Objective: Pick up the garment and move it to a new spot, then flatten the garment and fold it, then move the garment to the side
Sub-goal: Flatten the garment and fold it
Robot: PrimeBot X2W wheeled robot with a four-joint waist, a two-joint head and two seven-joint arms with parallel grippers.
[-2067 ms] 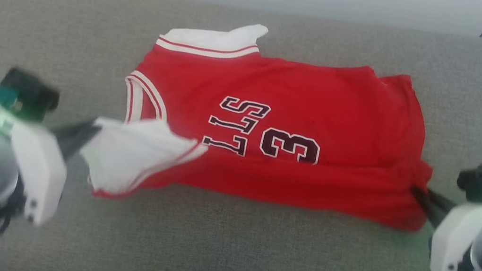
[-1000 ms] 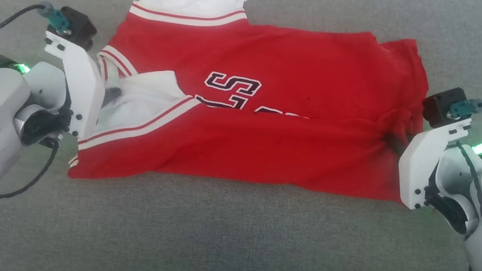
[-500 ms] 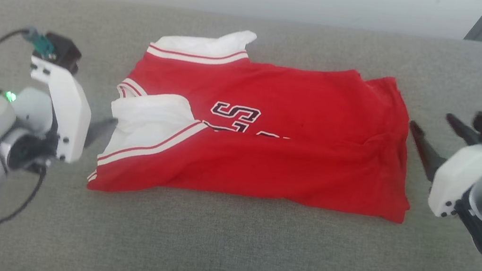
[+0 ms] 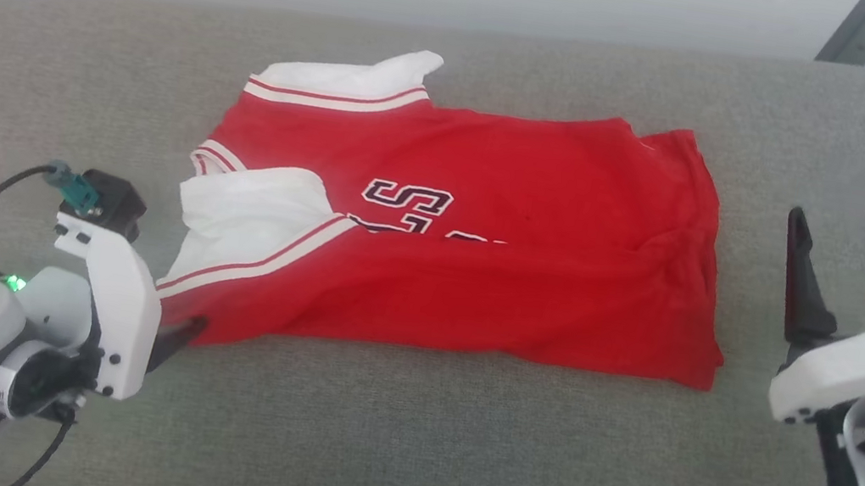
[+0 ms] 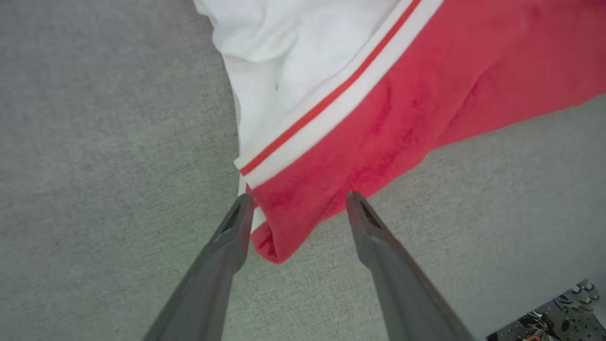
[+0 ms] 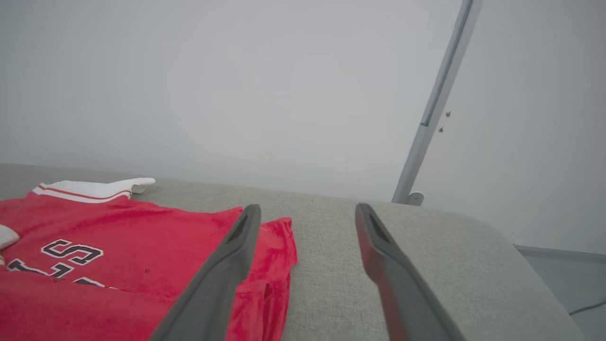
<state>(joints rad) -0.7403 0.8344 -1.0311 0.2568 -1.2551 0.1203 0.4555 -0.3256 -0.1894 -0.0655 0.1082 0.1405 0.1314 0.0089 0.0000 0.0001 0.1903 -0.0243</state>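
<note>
On the grey couch point(image 4: 402, 444): garment point(image 4: 478, 284) lies half-folded, mid-cushion | left gripper point(image 5: 299, 196) wide, straddling its near-left corner, maybe touching | right gripper point(image 4: 835, 213) wide, clear of cloth | risk: you pinch one layer, fold drags open

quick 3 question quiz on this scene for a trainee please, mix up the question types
1. True or false: the right claw is shut on the garment.
2. The left claw has its fingers either side of which part of the garment? A its near red corner; B its far white sleeve; C its right edge.
3. Which whole letter can you read on the garment?
Key: 1 false, it stands open, apart from the garment; 2 A; 3 S.
</note>
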